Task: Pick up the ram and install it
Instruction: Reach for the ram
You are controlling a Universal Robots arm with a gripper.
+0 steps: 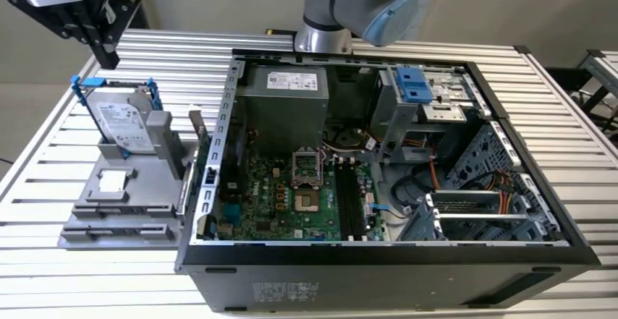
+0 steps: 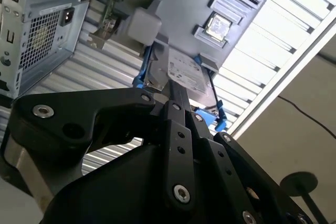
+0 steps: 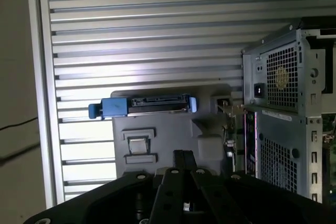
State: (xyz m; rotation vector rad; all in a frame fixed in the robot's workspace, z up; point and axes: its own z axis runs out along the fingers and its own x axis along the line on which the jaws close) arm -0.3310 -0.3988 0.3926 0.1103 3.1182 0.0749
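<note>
The ram (image 1: 197, 128) is a thin stick in the long low holders at the grey fixture's front. In the second wrist view an expansion card shows as a green strip. My gripper (image 1: 106, 55) hangs high over the table's far corner at the exterior view's left, beyond the fixture and well apart from the ram. In both wrist views its black fingers (image 2: 176, 98) (image 3: 182, 161) are pressed together with nothing between them. The motherboard's long black slots (image 1: 349, 203) lie inside the open case.
A silver hard drive in a blue bracket (image 1: 124, 120) stands upright on the fixture, and a small square chip (image 1: 112, 181) lies in front of it. The open computer case (image 1: 483, 138) fills the table's middle and right. The arm's base (image 1: 323, 33) stands behind the case.
</note>
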